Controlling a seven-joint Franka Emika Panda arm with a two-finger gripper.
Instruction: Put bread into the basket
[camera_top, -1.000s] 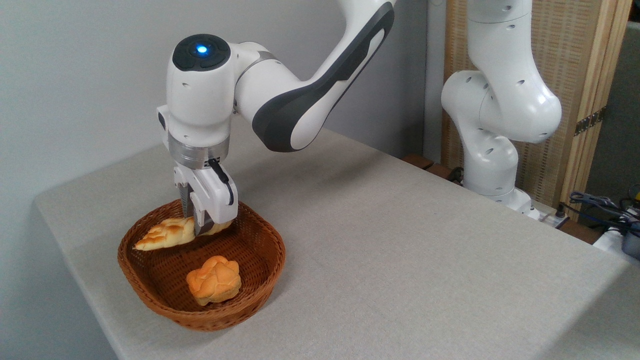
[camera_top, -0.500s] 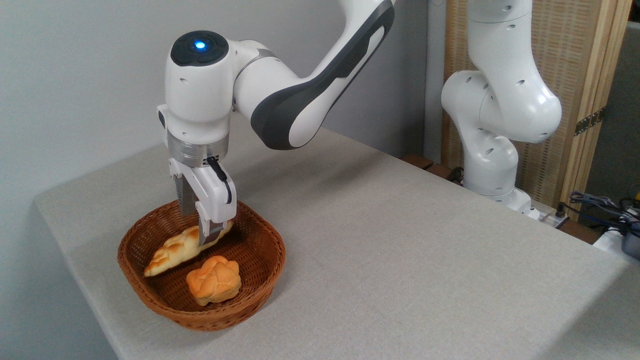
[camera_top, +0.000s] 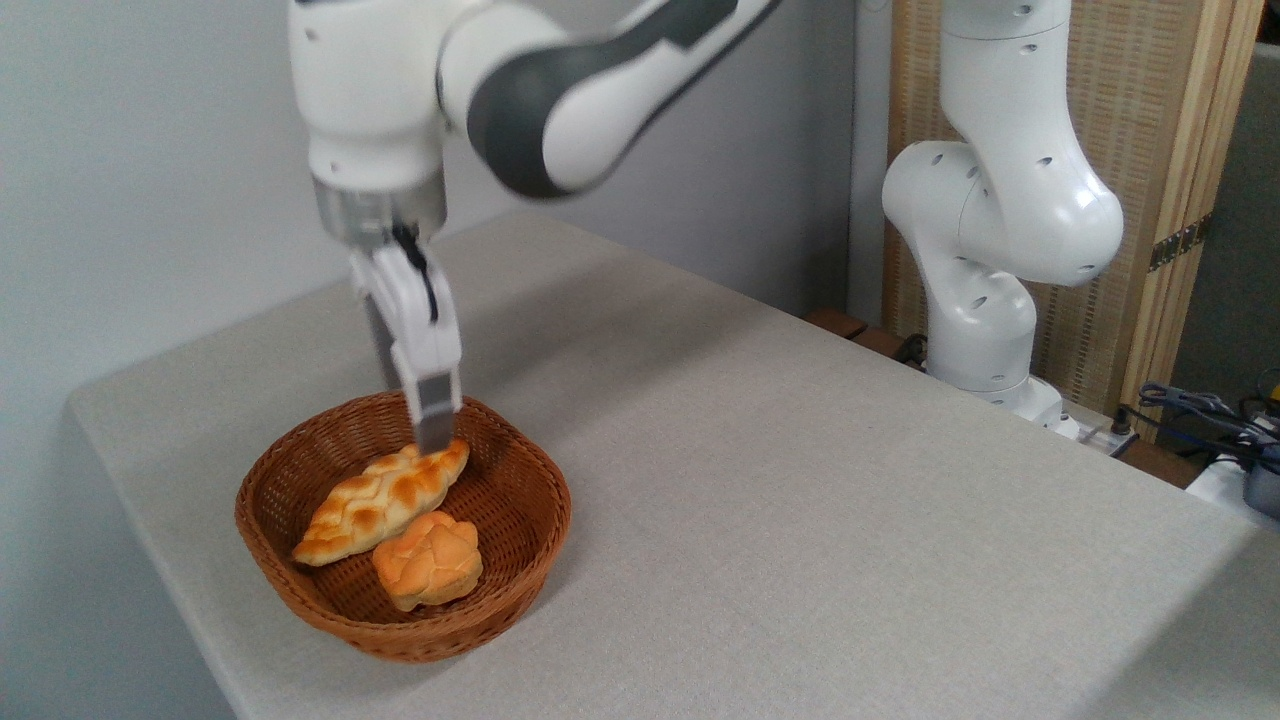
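No brand or writing can be read. One basket sits on the table, holding two pieces: the bread lying across its middle and one round bun touching it in front. The gripper hangs above the basket's back rim, empty; its blurred fingers leave the gap unclear.

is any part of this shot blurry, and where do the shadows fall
In the camera view, the arm's upper part and gripper are smeared by motion blur; the bread, bun and basket are sharp. Light is soft and even, no glare; a faint shadow lies on the table right of the basket.
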